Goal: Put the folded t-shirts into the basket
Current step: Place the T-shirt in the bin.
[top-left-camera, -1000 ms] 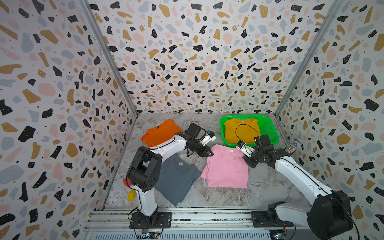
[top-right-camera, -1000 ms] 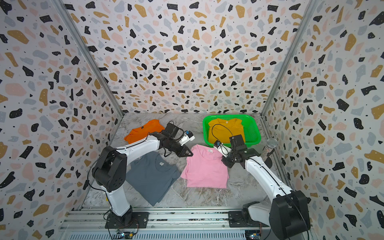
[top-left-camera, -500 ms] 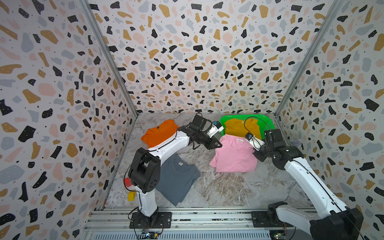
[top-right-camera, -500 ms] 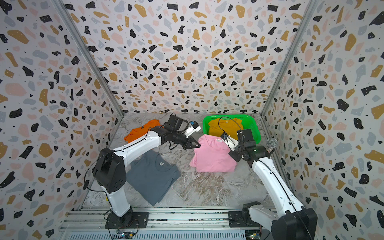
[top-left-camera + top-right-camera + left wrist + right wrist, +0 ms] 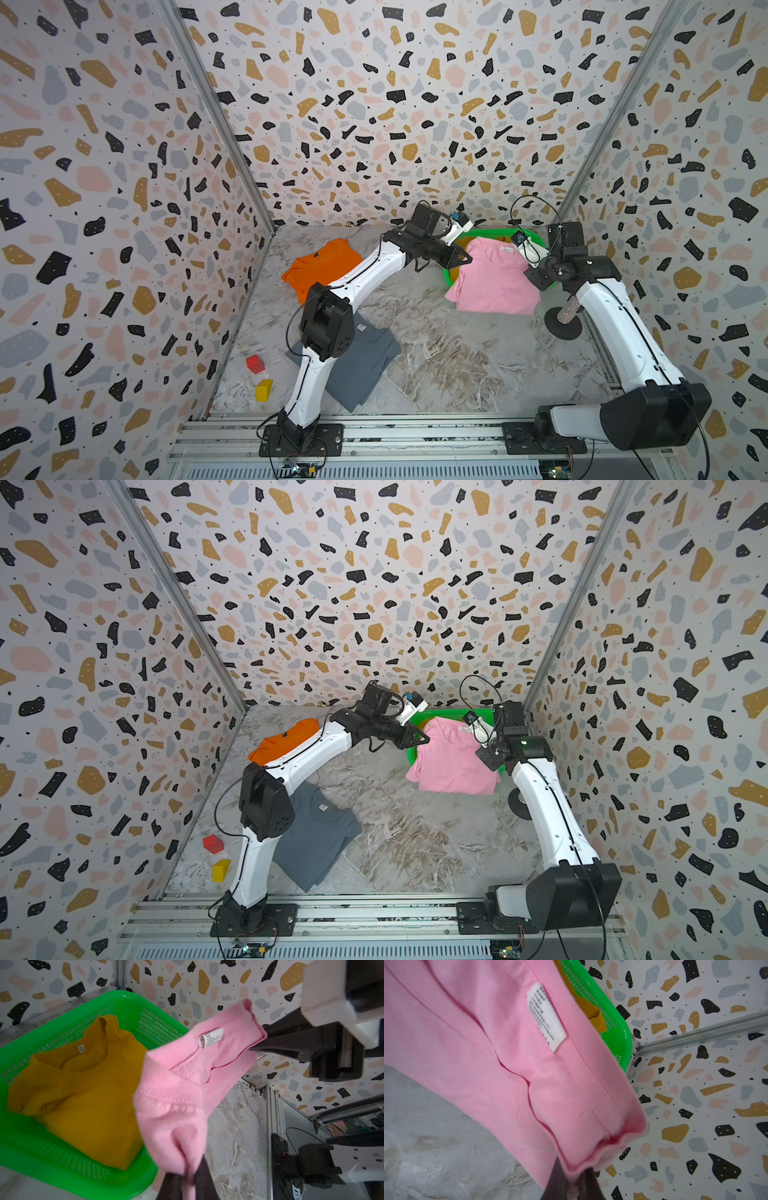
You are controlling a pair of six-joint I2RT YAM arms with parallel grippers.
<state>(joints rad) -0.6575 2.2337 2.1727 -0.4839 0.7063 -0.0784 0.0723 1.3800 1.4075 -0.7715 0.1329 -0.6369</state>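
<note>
Both grippers hold the pink folded t-shirt [image 5: 492,276] by its collar edge, raised and slanting down over the near rim of the green basket [image 5: 527,232]. My left gripper [image 5: 467,258] is shut on the shirt's left corner [image 5: 172,1088]. My right gripper [image 5: 530,266] is shut on its right corner [image 5: 488,1043]. The mustard t-shirt [image 5: 83,1088] lies flat inside the basket [image 5: 62,1007]. At the back left the orange t-shirt [image 5: 322,264] rests on the table. The slate grey t-shirt [image 5: 365,365] lies front left, partly under the left arm.
A red block [image 5: 255,363] and a yellow block [image 5: 264,390] sit by the left wall near the front. A black round stand with a glittery handle [image 5: 563,322] is on the table by the right arm. The basket is tight in the back right corner.
Both grippers have lifted the pink t-shirt off the table and carried it back and to the right. It now hangs over the basket's near rim.
</note>
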